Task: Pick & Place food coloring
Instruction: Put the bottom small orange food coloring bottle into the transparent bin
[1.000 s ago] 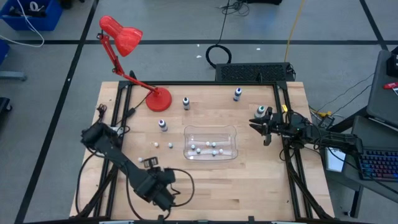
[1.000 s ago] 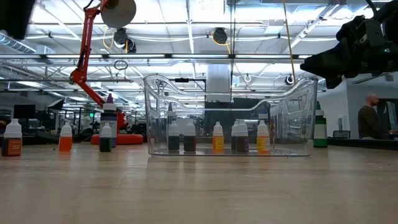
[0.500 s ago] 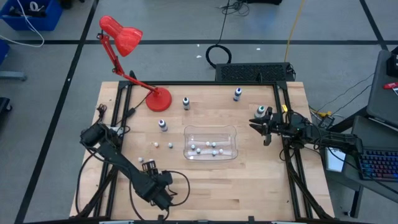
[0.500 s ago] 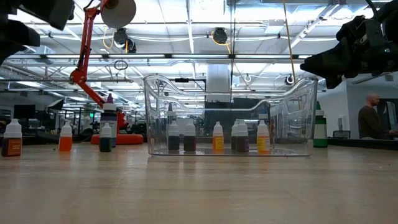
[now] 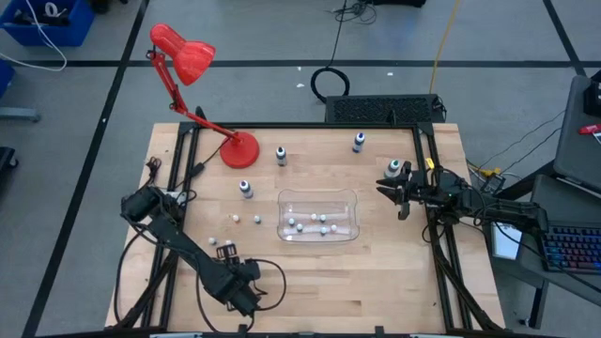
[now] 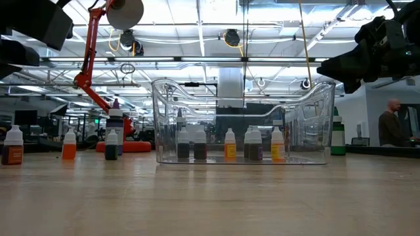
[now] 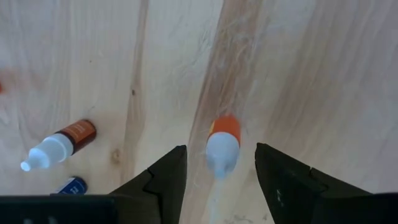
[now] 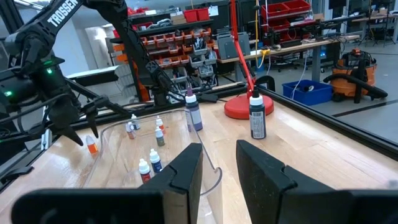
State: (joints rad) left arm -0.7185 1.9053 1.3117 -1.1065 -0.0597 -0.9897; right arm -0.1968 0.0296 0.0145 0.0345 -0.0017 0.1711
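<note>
The food coloring is several tiny bottles. One orange bottle with a white cap stands on the wood. My left gripper hangs open above it, pointing down, with a finger on either side in the left wrist view and no touch. A brown bottle stands nearby. Several more bottles stand inside the clear bin. In the high view my left gripper is left of the bin and near the front. My right gripper waits open and level at the table's right, holding nothing.
A red desk lamp stands at the far left. Larger dark-capped bottles stand around the bin. Loose small bottles stand left of the bin. Black rails edge the table.
My left gripper has come down toward the orange bottle; in the low view it has dropped into the top left corner. The bottles and my right arm have kept still.
</note>
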